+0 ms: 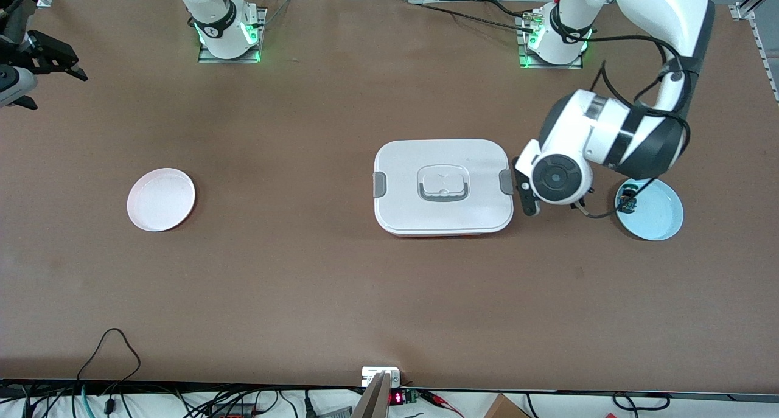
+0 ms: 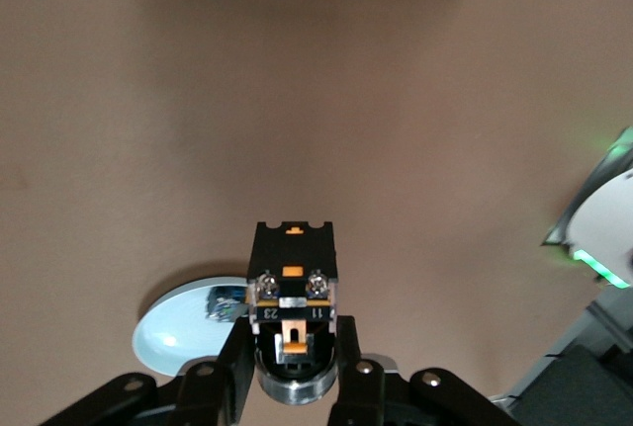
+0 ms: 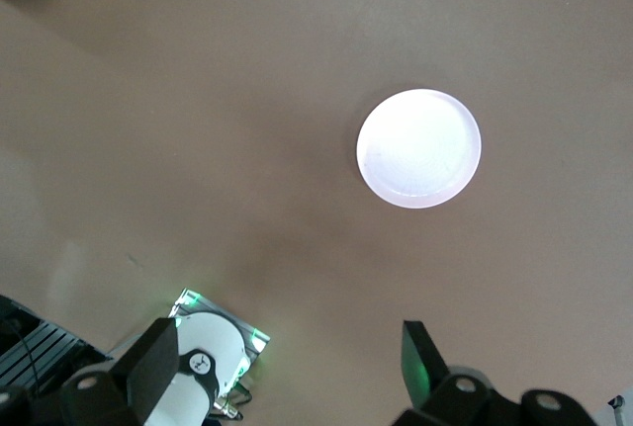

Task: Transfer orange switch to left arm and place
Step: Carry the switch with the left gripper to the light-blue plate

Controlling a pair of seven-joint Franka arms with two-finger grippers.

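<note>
Bright, even light falls from above on the brown table [image 1: 304, 284], and the shadows beside the box [image 1: 442, 187] and the white plate [image 1: 161, 199] are soft and thin. In the right wrist view the white plate [image 3: 419, 148] glows so bright that it looks washed out (almost no detail on it). In the left wrist view the orange switch [image 2: 294, 293] is sharp, the table looks soft, and green lamps shine at the arm bases [image 1: 230, 38].

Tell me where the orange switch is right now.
The orange switch is clamped in the left gripper, up in the air between the box and the blue plate, at the left arm's end of the table.
</note>
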